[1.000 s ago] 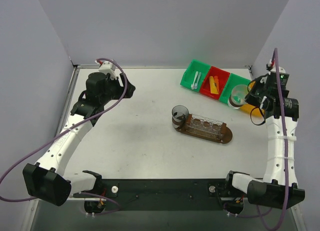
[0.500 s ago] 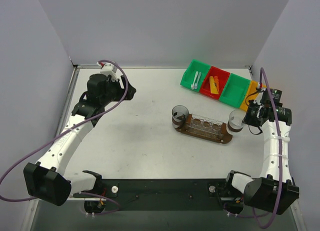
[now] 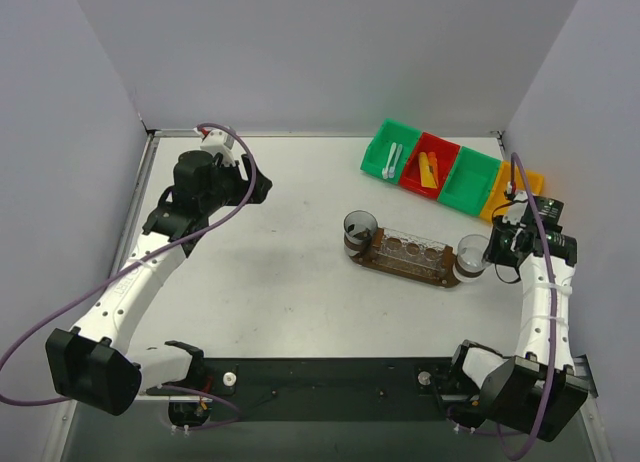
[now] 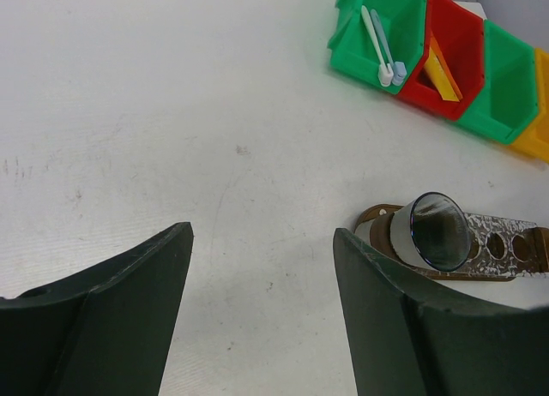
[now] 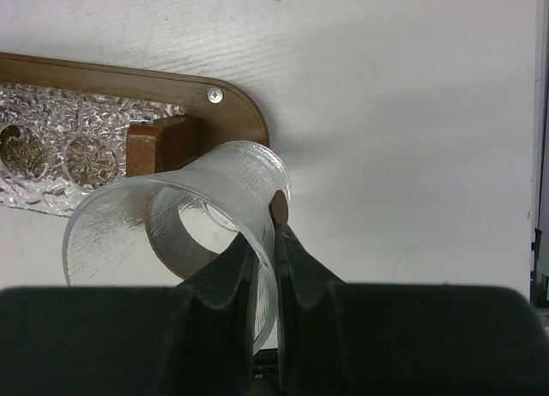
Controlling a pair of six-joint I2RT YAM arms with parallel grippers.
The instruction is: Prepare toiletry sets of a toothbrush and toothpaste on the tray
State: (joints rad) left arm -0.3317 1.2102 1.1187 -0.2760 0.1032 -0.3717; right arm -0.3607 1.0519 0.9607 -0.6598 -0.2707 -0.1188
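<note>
Right wrist — right tool (image 5: pixel 273 220) pinches a clear cup (image 5: pixel 111 242) by the tray (image 5: pixel 129 75); left tool (image 4: pixel 262 233) gapes empty.

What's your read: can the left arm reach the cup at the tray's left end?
Likely yes: the left gripper has open, empty jaws, only bare table lies between it and that cup, and the right gripper grips another cup at the tray's far end.

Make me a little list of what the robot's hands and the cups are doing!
Right gripper: shut on the clear cup, pinching its rim
Clear cup: by one end of the tray
Left gripper: open, empty
Dark cup: other tray end
Toothbrushes: in green bin
Tubes: in red bin
</note>
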